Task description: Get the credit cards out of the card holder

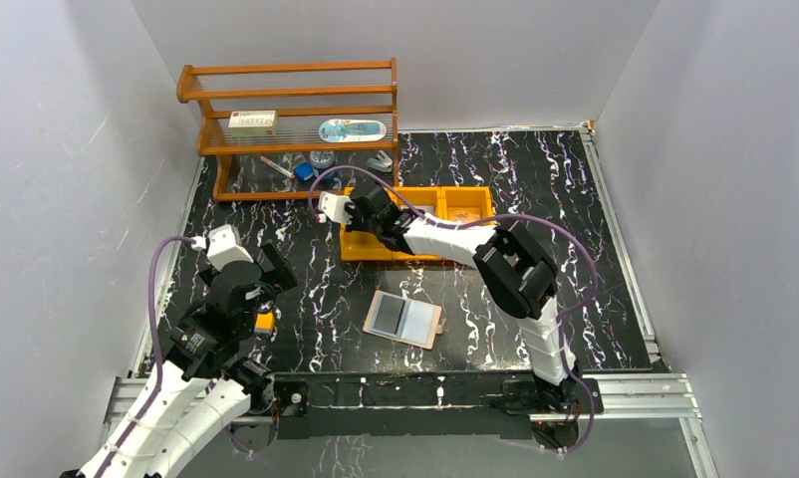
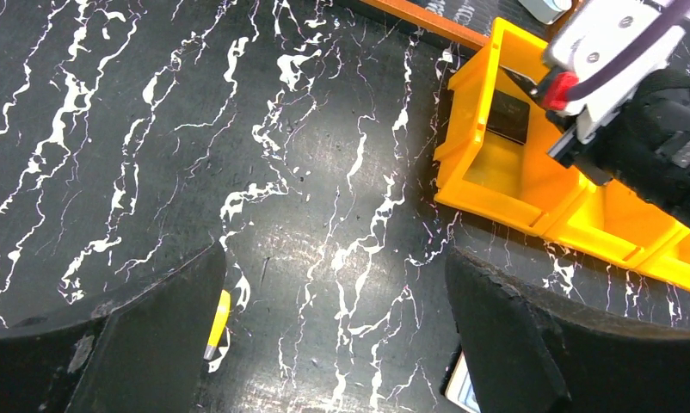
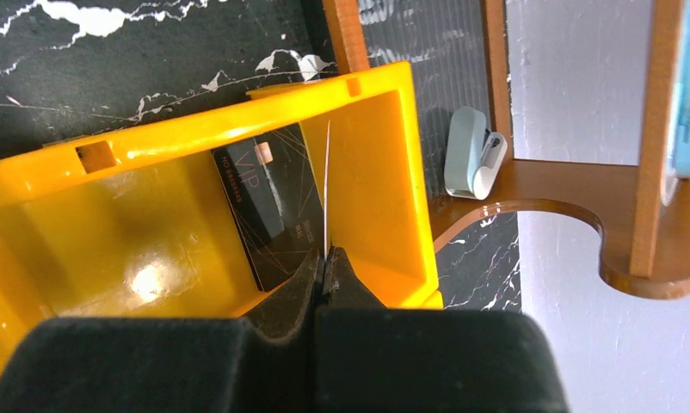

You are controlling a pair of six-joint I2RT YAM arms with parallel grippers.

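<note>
Black, white-veined table (image 1: 535,179), grey walls. One card holder (image 1: 403,319) lies spread open at near centre, sleeves up, long axis left to right, slightly skewed. Two credit cards are seen. One black card (image 3: 268,211) sits in the left compartment of the single orange tray (image 3: 385,198). One pale card (image 3: 326,189) stands on edge over that compartment, pinched by the closed right gripper (image 3: 326,262) — long axis pointing away from the fingers. At left, the left gripper (image 2: 333,258) gapes wide above the table — holding nothing.
</note>
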